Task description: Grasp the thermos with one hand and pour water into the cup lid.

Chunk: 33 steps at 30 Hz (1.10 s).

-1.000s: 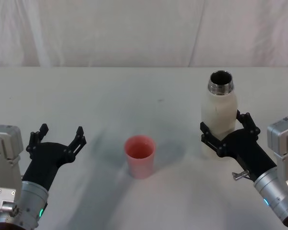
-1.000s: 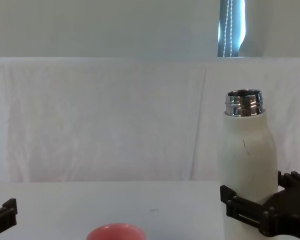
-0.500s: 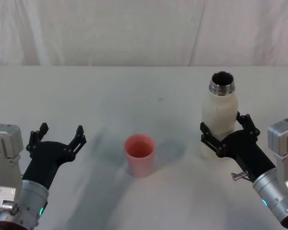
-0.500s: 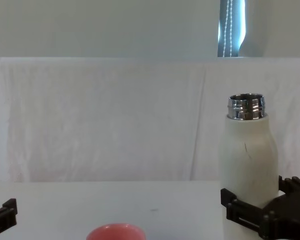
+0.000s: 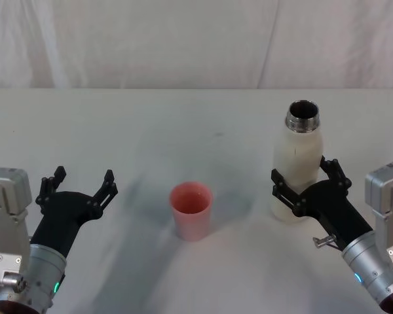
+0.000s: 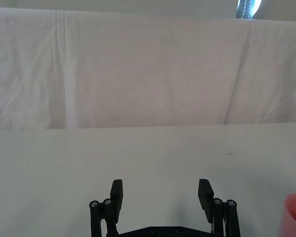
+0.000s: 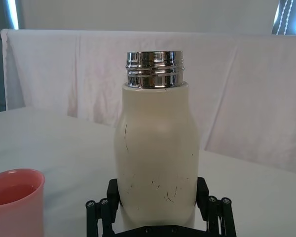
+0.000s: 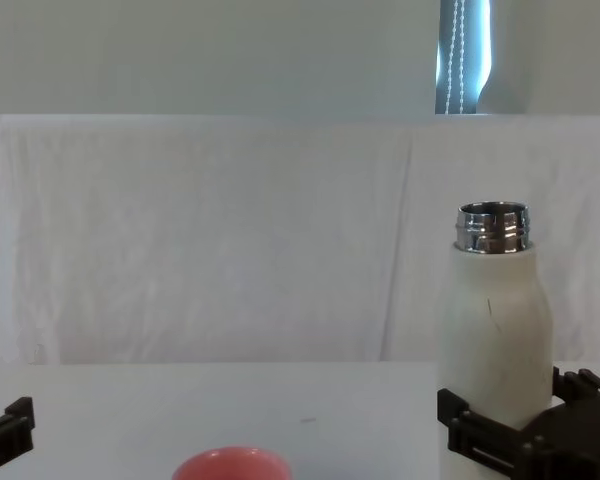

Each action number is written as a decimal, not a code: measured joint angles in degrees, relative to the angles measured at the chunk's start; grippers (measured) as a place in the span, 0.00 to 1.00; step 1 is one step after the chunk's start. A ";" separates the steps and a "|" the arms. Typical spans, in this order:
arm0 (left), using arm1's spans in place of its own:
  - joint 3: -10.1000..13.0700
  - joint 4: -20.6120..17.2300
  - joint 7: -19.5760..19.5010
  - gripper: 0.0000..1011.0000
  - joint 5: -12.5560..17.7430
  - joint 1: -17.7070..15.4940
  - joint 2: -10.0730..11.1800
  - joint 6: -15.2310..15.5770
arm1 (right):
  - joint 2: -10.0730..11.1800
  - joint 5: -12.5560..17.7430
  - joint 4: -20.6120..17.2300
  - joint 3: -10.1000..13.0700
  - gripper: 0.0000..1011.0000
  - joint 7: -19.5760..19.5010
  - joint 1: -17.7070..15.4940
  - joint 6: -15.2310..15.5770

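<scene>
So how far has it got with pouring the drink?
Possibly nearly done. The right gripper grips the thermos low on its body, upright, neck uncapped. The pink cup lid stands apart on the table, and the right wrist view suggests liquid already in it. If so, only letting go remains. The left gripper waits open, off to the side.

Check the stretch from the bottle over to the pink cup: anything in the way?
Nothing visible. The bottle, held low on its body by the right tool, stands to the right of the cup with bare table between them. The left tool waits open on the cup's other side.
</scene>
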 joint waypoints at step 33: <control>0.00 0.00 0.00 0.99 0.00 0.00 0.00 0.00 | -0.31 0.58 1.04 -0.27 0.98 0.04 0.34 0.31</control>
